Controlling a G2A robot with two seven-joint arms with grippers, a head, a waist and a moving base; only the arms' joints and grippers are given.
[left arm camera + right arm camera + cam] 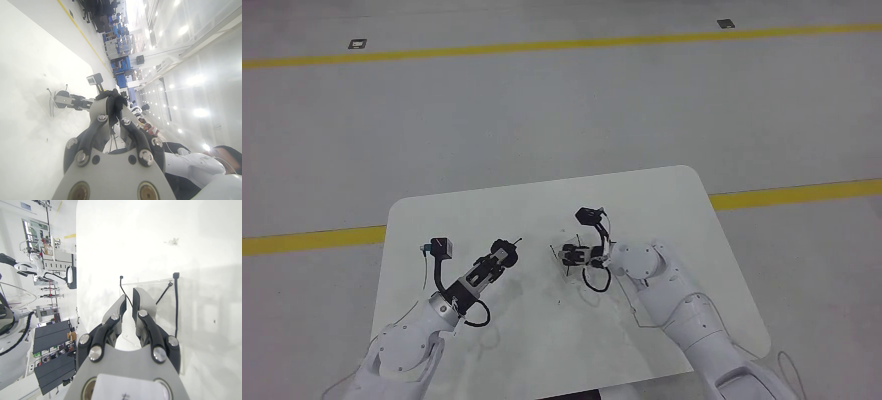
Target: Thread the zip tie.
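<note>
Several black zip ties lie on a clear plastic sheet [170, 321] near the middle of the white table [662, 200]. One thin zip tie [126, 294] runs from its head down between the fingers of my right gripper [129, 303], which is low over the sheet, open by a narrow gap wider than the tie. A long zip tie [176, 302] and a short slanted one [164, 293] lie beside it. My left gripper [115, 95] is shut, raised off the table to the left of the sheet; a thin dark sliver [515, 241] sticks out at its tip.
The right gripper [56, 99] and the zip ties [51, 106] also appear from the left wrist. A small white scrap [173, 241] lies farther out on the table. The table's rounded edge [392, 215] is close to the left arm.
</note>
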